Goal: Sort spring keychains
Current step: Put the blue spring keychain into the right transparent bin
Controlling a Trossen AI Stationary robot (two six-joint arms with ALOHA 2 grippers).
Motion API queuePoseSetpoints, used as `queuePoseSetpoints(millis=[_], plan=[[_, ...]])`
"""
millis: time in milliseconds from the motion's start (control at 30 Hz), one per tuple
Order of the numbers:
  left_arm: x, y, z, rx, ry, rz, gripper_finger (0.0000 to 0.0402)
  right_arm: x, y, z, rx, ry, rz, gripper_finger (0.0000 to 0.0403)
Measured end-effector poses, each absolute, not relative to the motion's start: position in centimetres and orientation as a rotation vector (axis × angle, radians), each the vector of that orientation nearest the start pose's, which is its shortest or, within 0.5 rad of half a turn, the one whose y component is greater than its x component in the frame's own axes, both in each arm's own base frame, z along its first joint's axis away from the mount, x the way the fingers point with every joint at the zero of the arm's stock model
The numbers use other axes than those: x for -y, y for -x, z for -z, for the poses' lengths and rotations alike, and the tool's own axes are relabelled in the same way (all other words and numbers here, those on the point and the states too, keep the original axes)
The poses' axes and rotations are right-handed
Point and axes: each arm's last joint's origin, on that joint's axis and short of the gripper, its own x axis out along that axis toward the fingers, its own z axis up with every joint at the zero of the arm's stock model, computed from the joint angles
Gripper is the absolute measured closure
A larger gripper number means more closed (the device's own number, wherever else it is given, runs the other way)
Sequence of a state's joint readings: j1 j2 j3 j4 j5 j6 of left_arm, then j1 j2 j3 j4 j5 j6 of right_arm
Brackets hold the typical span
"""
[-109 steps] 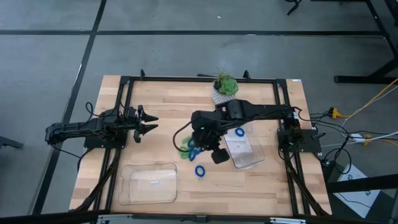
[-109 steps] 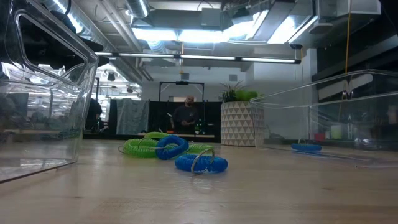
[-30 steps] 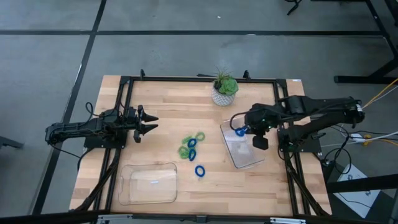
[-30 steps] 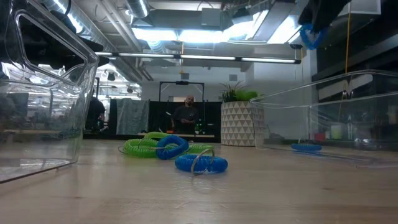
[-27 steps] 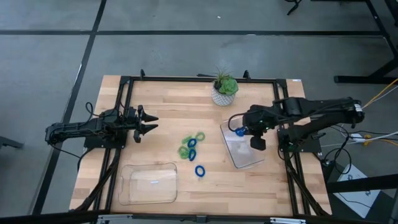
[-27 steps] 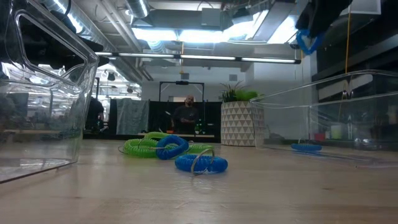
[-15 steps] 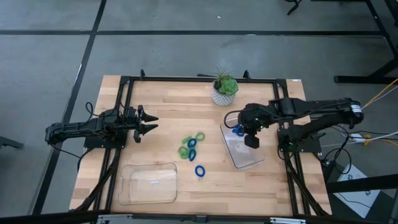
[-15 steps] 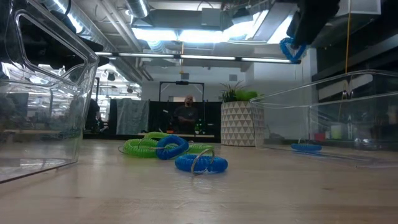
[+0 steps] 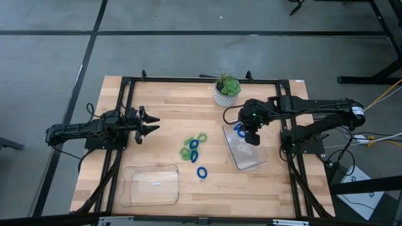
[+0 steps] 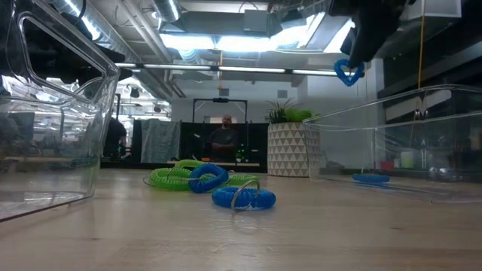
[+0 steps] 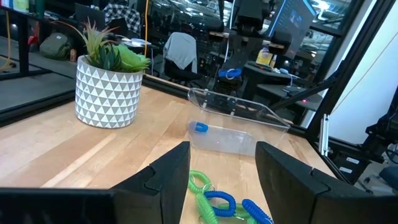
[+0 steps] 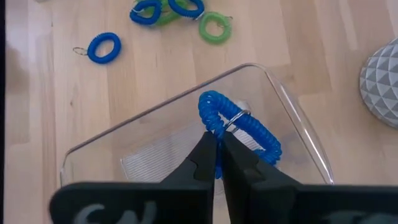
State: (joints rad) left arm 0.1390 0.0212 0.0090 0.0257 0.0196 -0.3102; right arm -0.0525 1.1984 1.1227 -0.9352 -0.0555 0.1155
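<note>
My right gripper is shut on a blue spring keychain above the far left corner of the right clear tray. In the low view that keychain hangs high over the tray. Another blue keychain lies on the tray's floor. Several green and blue keychains lie in a cluster at the table's middle, and one blue keychain lies apart, nearer the near edge. My left gripper is open and waits at the table's left side, touching nothing. My right gripper pinches the blue keychain's coil between its two fingers, coming from above and pointing down. The keychain is lifted clear and hangs at the fingertips over the tray, its metal ring beside the coil.
A second clear tray stands near the table's near left corner. A potted plant in a white patterned pot stands at the far edge, close to the right tray. Bare wood lies between the keychain cluster and the right tray.
My right gripper has carried the blue keychain toward the table's right and far side, from near the keychain cluster to over the right tray's far left corner, and in the low view the keychain sits lower than before. It has stayed shut on the keychain throughout.
</note>
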Motion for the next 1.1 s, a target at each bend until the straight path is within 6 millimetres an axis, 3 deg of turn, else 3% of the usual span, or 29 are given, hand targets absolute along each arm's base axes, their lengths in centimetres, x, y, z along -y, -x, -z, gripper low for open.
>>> queuePoseSetpoints(millis=[600,933,1100], plan=[[-1.3,-9.8,-16.7,0.032,0.309,-0.117,0.0224,0.9,-22.0,-30.2,-1.071,-0.102,0.021,0.0387],[-1.3,-9.8,-16.7,0.032,0.308,-0.116,0.0224,0.6,-21.0,-23.9,-1.211,-0.256,0.009,0.0387],[-1.3,-9.8,-16.7,0.032,0.309,-0.116,0.0224,0.5,-20.6,-22.3,-1.239,-0.294,0.008,0.0387]])
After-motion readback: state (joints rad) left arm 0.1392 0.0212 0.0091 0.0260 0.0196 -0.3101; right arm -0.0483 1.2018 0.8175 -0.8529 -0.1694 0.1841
